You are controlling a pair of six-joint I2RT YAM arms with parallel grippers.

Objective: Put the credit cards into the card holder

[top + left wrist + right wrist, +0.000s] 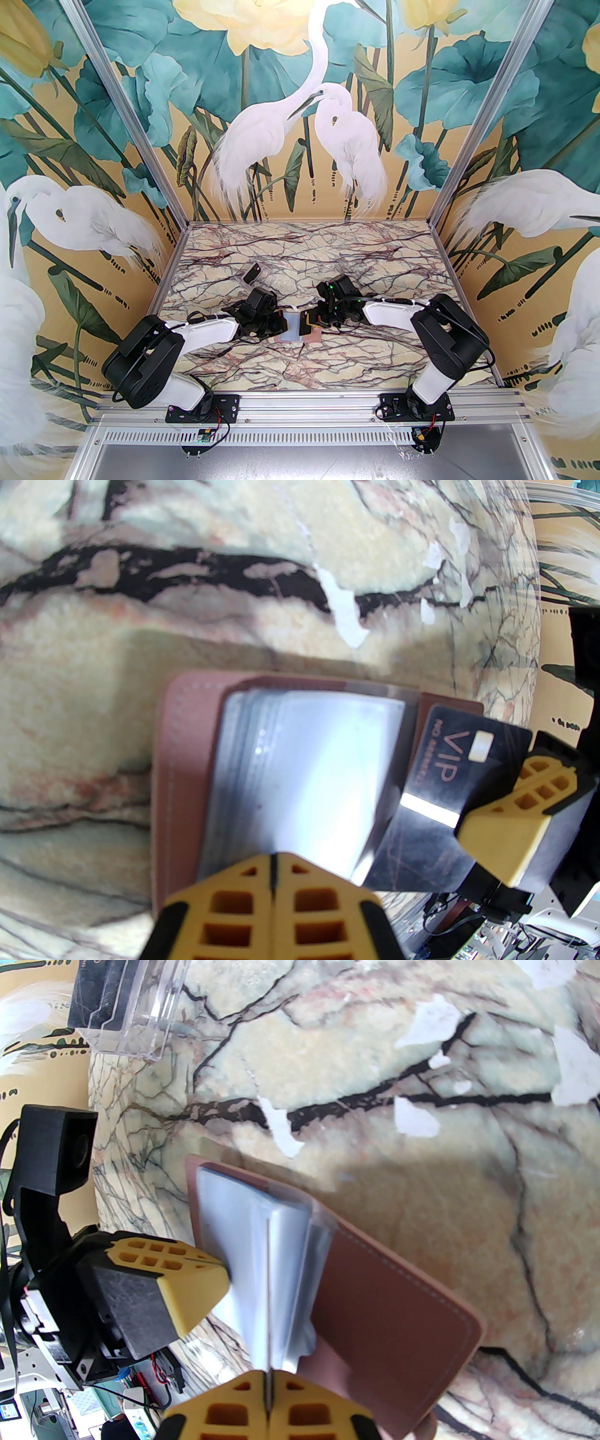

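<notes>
Step in hand: feeding one card into a pocket of the holder.

- Card holder (183, 761) lies open and flat on the marble table (375, 262), midway between the two arms, brown cover down, pale clear sleeves (318, 770) fanned upward
- Right gripper (268, 1377): jaws pressed together on a black card (440, 770) with gold "VIP" lettering. The card is held by its rear end; its leading edge meets the open side of the sleeves. From the right wrist it appears edge-on, a thin line running up into the stack
- Left gripper (273, 859): jaws pressed together, tip resting against the sleeve stack from the opposite side. Cannot tell whether a single leaf is caught between the fingers or the stack is only pressed down
- Clear box (140, 1016) stands well apart toward the far left of the table, with more dark cards inside

Judgement: insertion begun, not finished (whether the edge is truly inside a pocket or only between two leaves is not readable).

Next move calls for: a straight push along the card's length, kept level with the pocket mouth, while the left side keeps the holder from sliding; release only once the card is seated
</notes>
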